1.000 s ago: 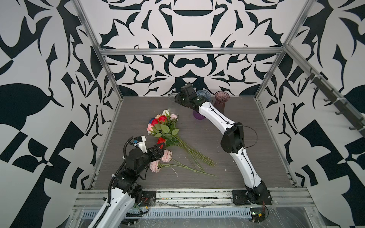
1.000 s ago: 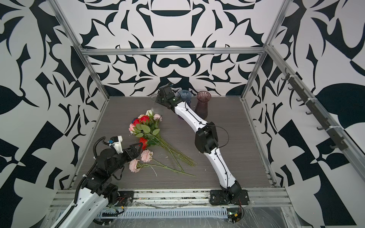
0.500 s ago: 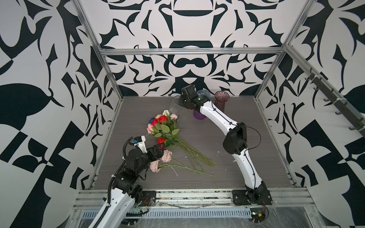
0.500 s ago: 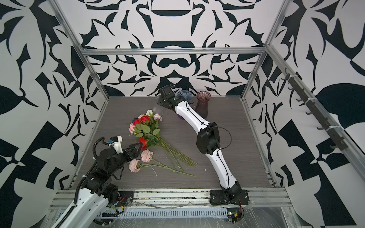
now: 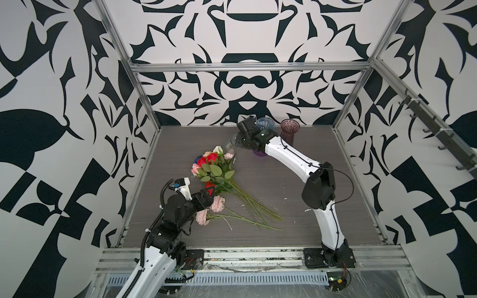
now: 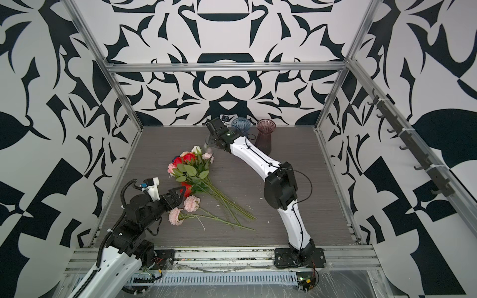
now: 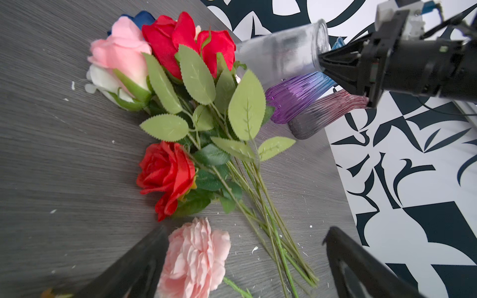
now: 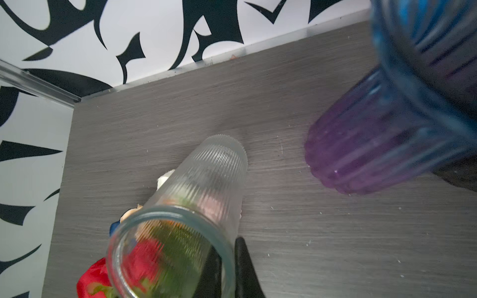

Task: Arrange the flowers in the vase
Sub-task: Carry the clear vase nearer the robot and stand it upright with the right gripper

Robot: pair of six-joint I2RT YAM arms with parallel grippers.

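Two grippers, two different states. Your right gripper (image 8: 227, 249) is pinched together on the rim of the clear ribbed vase (image 8: 206, 180), with one finger inside the mouth and the other outside against the glass. In the left wrist view that vase (image 7: 278, 56) leans at a different angle from the two coloured vases behind it. You cannot tell from any view whether its base touches the table (image 5: 284, 167). Red petals and green leaves show through the open mouth, and the base sits just beside the rose heads at the far end of the flowers (image 5: 214, 170).

Your left gripper (image 7: 246, 229) has its jaws wide apart and holds nothing. The ruffled pale pink bloom (image 7: 196, 255) lies between its fingers, close against one of them. In both top views the bunch lies flat on the table between your two arms, with the heads toward the far wall and the green stems fanning toward the near edge. A second pale pink bloom (image 6: 175, 216) lies just beside your left arm's wrist.

The blue-to-purple ribbed vase (image 8: 374, 154) stands close by your right gripper, partly hidden by the arm in the top views. The smoky pink vase (image 6: 265, 136) stands upright just beyond it, near the back wall.
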